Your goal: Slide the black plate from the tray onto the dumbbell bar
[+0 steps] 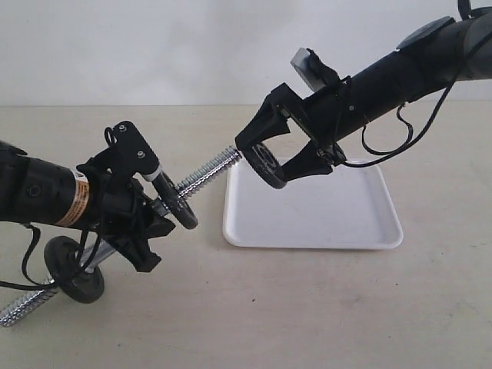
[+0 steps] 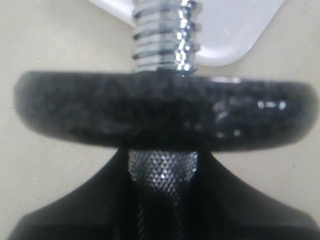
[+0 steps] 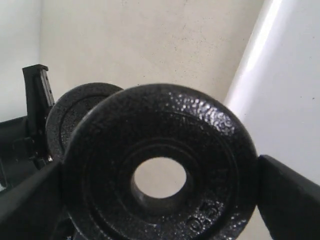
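Just off the dumbbell bar's (image 1: pixel 207 171) threaded tip, right claw (image 1: pixel 266 160) pinches black plate (image 1: pixel 270 171) edgewise.
Left claw (image 1: pixel 152 207) clamps the bar's middle.

Black tubular arms (image 1: pixel 400 77), looping black cables (image 1: pixel 382 152); orange label (image 1: pixel 78 204) on left arm (image 1: pixel 34 192).

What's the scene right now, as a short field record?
left gripper: shut on bar at its knurled middle
bar: tilted, threaded tip raised toward plate
right gripper: shut on plate's rim
plate: lifted off tray, just off bar's tip, hole empty, not yet on
already on bar: disc by left gripper, lower disc
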### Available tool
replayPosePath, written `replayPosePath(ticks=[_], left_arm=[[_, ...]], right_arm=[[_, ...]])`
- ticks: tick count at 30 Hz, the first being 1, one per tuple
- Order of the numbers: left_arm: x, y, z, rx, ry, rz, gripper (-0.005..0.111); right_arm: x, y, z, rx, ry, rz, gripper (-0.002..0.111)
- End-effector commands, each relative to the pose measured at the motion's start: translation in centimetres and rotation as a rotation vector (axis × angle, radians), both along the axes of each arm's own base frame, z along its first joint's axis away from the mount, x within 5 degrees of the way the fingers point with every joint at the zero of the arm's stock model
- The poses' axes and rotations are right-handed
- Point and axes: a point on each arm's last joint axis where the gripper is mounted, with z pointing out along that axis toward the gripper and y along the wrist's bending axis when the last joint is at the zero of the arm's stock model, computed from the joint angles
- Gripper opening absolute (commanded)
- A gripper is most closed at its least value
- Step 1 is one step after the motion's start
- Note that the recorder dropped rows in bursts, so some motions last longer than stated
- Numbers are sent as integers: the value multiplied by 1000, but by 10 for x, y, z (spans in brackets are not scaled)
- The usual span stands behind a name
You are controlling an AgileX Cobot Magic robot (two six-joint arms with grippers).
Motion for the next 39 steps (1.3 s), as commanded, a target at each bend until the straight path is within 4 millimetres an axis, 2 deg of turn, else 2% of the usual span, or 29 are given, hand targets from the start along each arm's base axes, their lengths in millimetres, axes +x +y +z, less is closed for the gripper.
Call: replayPosePath(ticks=[1, 5, 9, 19, 39], left_arm=[[7, -7, 17, -65, -49, -21, 4], [9, -8, 16, -70, -46, -14, 4], [9, -8, 16, -75, -45, -14, 4], [10, -17, 25, -183, -44, -44, 4], [10, -19, 26, -187, -56, -76, 4]], right_arm=[[-5, 2, 34, 93, -44, -13, 0], [-7, 3, 49, 119, -70, -21, 0], [-9, 2, 53, 123, -84, -19, 0], [-11, 8, 54, 125, -83, -6, 0], [-12, 7, 48, 76, -102, 30, 0]])
